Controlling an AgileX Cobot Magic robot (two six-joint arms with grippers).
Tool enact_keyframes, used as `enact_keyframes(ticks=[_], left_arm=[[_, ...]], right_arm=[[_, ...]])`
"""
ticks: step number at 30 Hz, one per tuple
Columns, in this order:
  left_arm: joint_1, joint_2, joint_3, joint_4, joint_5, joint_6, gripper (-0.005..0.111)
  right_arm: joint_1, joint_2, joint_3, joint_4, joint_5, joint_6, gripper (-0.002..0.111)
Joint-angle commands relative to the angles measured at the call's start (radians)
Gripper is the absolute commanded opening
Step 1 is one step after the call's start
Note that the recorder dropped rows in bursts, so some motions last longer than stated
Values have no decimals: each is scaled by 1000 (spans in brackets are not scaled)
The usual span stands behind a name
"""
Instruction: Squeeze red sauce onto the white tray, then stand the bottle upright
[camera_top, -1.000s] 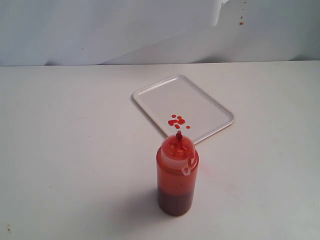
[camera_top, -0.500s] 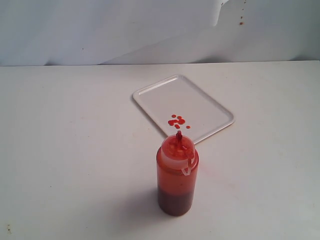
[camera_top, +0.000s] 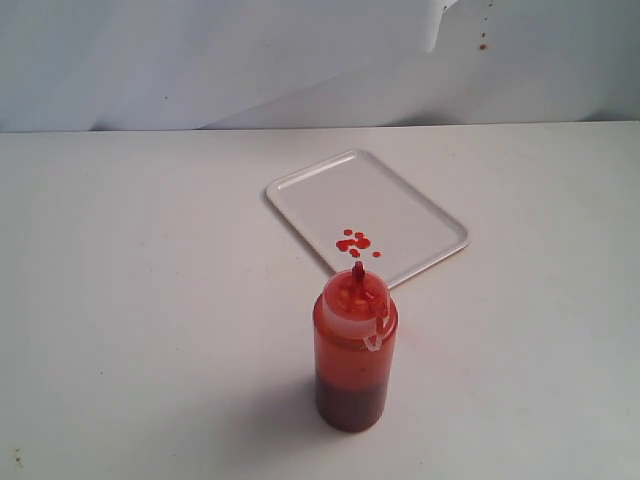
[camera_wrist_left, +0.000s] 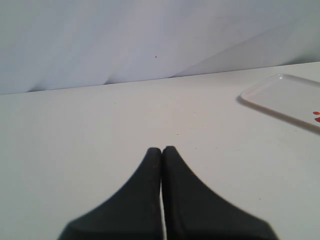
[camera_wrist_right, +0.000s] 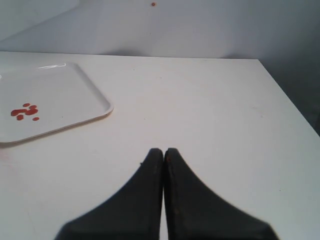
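The bottle (camera_top: 354, 350) stands upright on the table in the exterior view, nozzle up, its tip cover hanging at the side and dark red sauce low inside. Just behind it lies the white tray (camera_top: 400, 200) with a small cluster of red sauce drops (camera_top: 353, 242). Neither arm shows in the exterior view. My left gripper (camera_wrist_left: 162, 149) is shut with nothing in it, and the tray's corner (camera_wrist_left: 280, 92) shows off to one side. My right gripper (camera_wrist_right: 163, 150) is shut and empty too, with the tray (camera_wrist_right: 65, 100) and its drops (camera_wrist_right: 24, 112) ahead and aside of it.
The white table (camera_top: 150, 300) spreads around the bottle and tray. A pale backdrop wall (camera_top: 250, 60) stands behind, with a few red specks (camera_top: 482, 45) at its upper right. The table's side edge (camera_wrist_right: 290, 100) shows in the right wrist view.
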Motion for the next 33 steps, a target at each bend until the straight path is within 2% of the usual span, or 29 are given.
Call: enact_keyframes(ticks=[1, 9, 15, 33], left_arm=[[2, -4, 6, 2, -11, -2, 0], [2, -4, 6, 2, -11, -2, 0], [2, -4, 6, 2, -11, -2, 0], [2, -4, 6, 2, -11, -2, 0]], right_arm=[[-5, -7, 4, -7, 2, 3, 0], [-3, -7, 4, 0, 2, 3, 0], [51, -7, 4, 0, 2, 3, 0], [13, -7, 4, 0, 0, 3, 0]])
